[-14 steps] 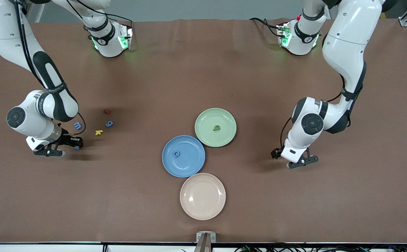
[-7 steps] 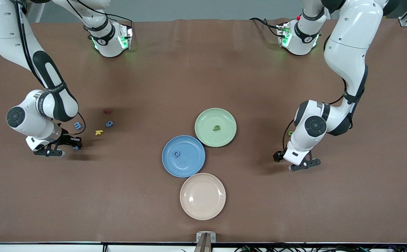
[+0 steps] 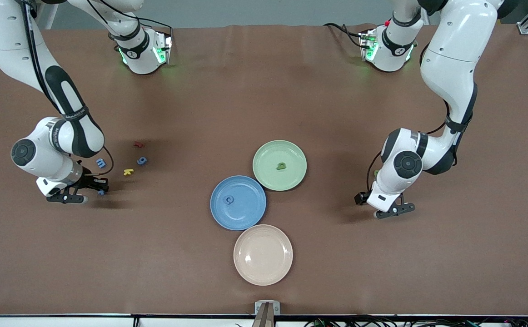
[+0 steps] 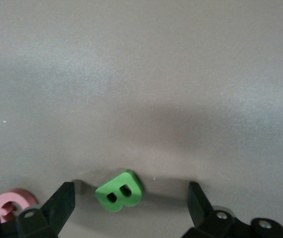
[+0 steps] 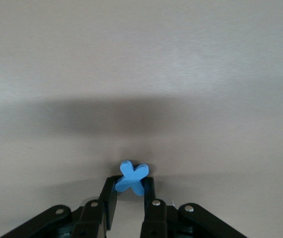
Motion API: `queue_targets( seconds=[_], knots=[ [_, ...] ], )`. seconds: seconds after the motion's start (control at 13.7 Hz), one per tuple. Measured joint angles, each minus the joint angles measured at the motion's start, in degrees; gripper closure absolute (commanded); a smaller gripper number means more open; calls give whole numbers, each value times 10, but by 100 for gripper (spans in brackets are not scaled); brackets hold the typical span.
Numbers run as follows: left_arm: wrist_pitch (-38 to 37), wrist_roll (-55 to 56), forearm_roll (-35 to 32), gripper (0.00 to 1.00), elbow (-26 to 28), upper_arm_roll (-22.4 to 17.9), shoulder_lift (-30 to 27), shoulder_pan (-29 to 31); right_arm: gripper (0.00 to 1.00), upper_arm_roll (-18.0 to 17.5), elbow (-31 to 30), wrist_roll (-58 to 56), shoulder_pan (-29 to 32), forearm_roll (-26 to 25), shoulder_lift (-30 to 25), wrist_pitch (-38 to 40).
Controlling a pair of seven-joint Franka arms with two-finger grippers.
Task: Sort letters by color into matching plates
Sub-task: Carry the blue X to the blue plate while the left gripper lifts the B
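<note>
My right gripper (image 5: 129, 184) is shut on a small blue X letter (image 5: 131, 178), low at the table near the right arm's end (image 3: 101, 192). Two more blue letters (image 3: 101, 162) (image 3: 142, 160) lie just farther from the front camera. My left gripper (image 4: 130, 196) hangs open low over the table, with a green B letter (image 4: 120, 191) lying flat between its fingers, untouched. A sliver of that green letter (image 3: 376, 173) shows beside the left hand. The blue plate (image 3: 246, 213) holds one blue letter (image 3: 229, 200). The pale green plate (image 3: 268, 175) holds one green letter (image 3: 281, 166).
A cream plate (image 3: 263, 255) sits nearest the front camera, touching the blue plate. A yellow letter (image 3: 128, 171) and a red letter (image 3: 138, 145) lie among the blue ones. A pink letter (image 4: 10, 204) lies beside the left gripper.
My right gripper's fingers have closed onto the blue X. The left hand has shifted slightly, so the green letter now peeks out beside it.
</note>
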State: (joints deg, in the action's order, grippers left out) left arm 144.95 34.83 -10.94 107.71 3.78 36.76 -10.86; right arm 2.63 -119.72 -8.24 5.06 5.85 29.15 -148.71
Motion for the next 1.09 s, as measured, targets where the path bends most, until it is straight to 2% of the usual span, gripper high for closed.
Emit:
queue_targets(
  seconds=[0.22,0.29,0.44,0.58,0.8,1.09],
  knots=[
    [-3,0,0,22,1,0,-3,0,100,-4,15,104,-61,1,-5,31],
    [-4,0,0,29,2,0,-4,0,100,-5,28,145,-84,1,-9,58],
    [-5,0,0,36,2,1,-6,1,100,-6,59,236,-129,1,-20,109],
    [-4,0,0,41,1,1,-6,2,100,-7,90,326,-174,2,-22,127],
    [-4,0,0,43,1,2,-7,5,100,-8,140,461,-247,2,-18,149],
    [0,0,0,46,1,2,-6,10,100,-7,226,596,-313,2,28,176]
  ],
)
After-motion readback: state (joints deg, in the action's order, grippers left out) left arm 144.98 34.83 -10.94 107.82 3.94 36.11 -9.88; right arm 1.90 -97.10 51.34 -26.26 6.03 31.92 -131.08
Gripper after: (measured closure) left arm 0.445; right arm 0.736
